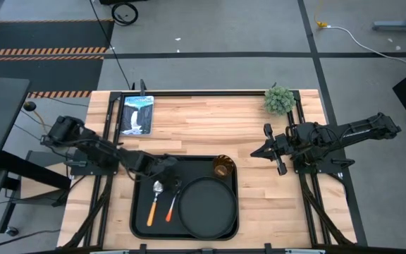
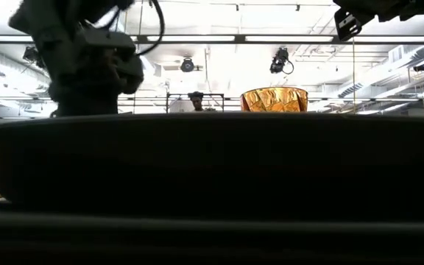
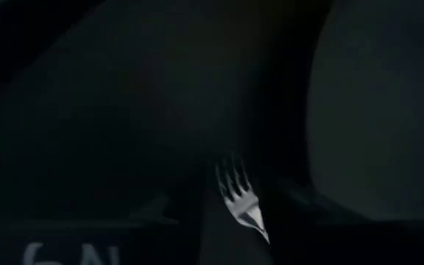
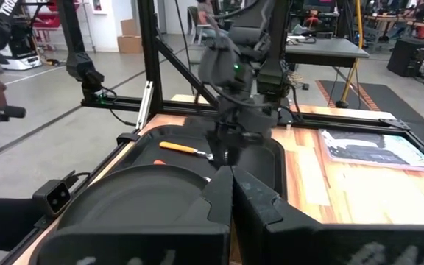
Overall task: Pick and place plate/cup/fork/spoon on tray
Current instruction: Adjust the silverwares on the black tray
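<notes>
The black tray (image 1: 141,212) lies at the table's near middle. On it are the round black plate (image 1: 206,208), the amber cup (image 1: 223,168) upright in its far right corner, the spoon (image 1: 154,202) and the fork (image 1: 170,209). The cup also shows in the low view (image 2: 274,99). My left gripper (image 1: 173,178) hangs low over the fork's tine end, open. In the left wrist view the fork's tines (image 3: 234,193) lie on the tray between its dark fingers. My right gripper (image 1: 265,150) is shut and empty, above the table right of the tray.
A small green plant (image 1: 279,99) stands at the far right corner. A picture booklet (image 1: 136,114) lies at the far left. Bare wood lies between the tray and the right arm. The left arm stretches over the tray's far left corner.
</notes>
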